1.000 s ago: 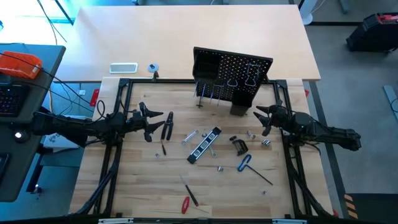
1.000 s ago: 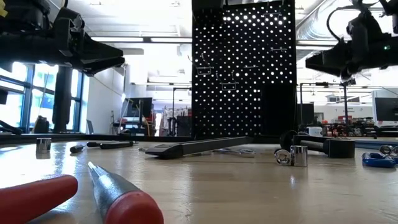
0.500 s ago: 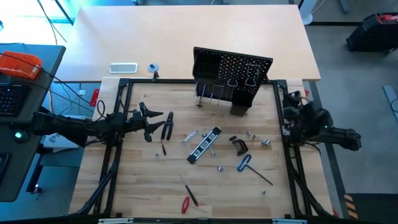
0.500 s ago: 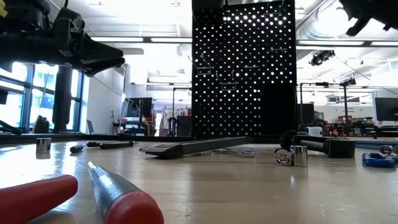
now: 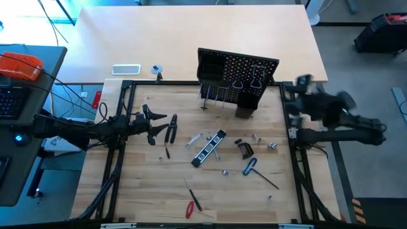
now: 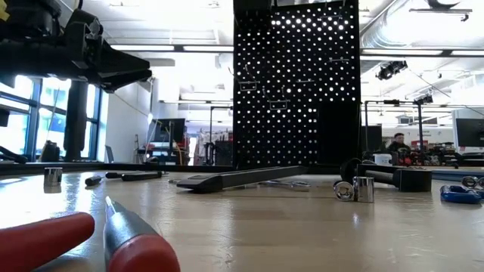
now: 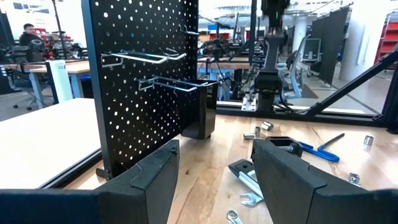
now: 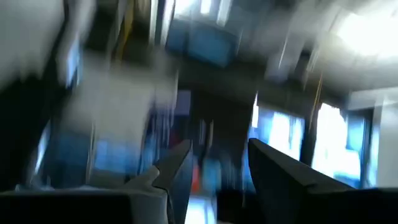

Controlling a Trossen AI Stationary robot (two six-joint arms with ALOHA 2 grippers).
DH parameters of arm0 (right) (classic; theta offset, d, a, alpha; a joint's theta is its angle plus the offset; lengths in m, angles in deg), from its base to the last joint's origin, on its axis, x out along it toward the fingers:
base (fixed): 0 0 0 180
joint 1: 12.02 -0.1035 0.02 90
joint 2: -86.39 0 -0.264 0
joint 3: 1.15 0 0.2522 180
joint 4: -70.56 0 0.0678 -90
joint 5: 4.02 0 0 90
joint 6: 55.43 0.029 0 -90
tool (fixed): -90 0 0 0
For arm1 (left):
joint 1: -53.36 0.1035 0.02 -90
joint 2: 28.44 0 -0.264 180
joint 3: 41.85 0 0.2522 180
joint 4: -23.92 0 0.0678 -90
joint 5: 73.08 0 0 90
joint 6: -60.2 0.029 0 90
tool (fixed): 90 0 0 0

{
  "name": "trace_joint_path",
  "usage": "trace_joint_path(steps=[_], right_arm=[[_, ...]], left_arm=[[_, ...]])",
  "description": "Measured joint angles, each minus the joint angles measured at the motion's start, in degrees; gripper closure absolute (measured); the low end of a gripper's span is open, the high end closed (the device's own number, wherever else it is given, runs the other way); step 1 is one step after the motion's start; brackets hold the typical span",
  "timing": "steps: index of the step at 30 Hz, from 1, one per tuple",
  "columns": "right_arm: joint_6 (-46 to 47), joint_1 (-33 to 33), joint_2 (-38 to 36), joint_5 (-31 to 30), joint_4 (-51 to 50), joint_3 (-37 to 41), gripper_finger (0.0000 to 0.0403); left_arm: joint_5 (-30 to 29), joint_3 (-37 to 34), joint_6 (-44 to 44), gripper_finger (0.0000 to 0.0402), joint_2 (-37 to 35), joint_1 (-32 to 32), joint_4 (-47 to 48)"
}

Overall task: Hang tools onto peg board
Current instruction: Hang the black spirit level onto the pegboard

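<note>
While the left arm lies low over the bench's (image 5: 140,184) left edge, the left tool (image 5: 156,125) hangs just beside the black-handled pliers (image 5: 172,129), not touching them. Right arm (image 5: 331,114) is a blur at the bench's right edge. Bench is pale wood grain in a black frame. Peg board (image 5: 238,79) stands upright at the far edge, a black perforated rectangle. Loose on the wood:
- one black-and-silver bar level (image 5: 210,148)
- two silver wrenches (image 5: 194,139)
- one blue-handled hex key (image 5: 249,166)
- one red-handled screwdriver (image 5: 189,208)
- several small metal sockets (image 5: 271,145)

Low view: peg board (image 6: 295,83) fills the centre, light showing through rows of round holes. Two glossy red handles (image 6: 38,242) lie nearest the camera. Bar level (image 6: 242,178) is a long dark bar in front of the board. Two shiny cylindrical sockets (image 6: 354,189) touch each other to its right. Hex key's blue grip (image 6: 457,194) is at the far right.

Left wrist view: left tool (image 7: 214,162) stands part open with nothing between its matte black fingers (image 7: 149,180). Peg board (image 7: 143,81) carries several thin wire hooks (image 7: 143,58) and one small black bin (image 7: 199,109). Wrenches (image 7: 249,186) and hex key (image 7: 317,149) lie on the wood beyond.

Right wrist view: right tool (image 8: 217,162) is part open and empty. Everything past its fingers is smeared, so I cannot tell what it faces.
</note>
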Motion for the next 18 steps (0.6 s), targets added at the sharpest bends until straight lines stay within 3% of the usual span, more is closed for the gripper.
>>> trace_joint_path(steps=[5,9,14,18], right_arm=[[-0.84,0.0,15.34,-8.76,-33.37,-17.02,0.0251],[5.97,0.0,22.81,-10.29,-53.71,-22.83,0.0251],[15.31,-0.04,25.08,-10.2,-63.84,-19.39,0.0251],[19.87,-0.04,23.18,-7.68,-59.64,-11.25,0.0251]], left_arm=[[0.0,0.02,-0.09,0.0204,0.05,0.02,0.65],[0.0,0.01,-0.11,0.0204,0.08,0.02,1.7],[0.0,0.0,-0.11,0.0204,0.16,0.02,2.34],[0.0,0.02,-0.13,0.0204,0.16,0.0,2.75]])
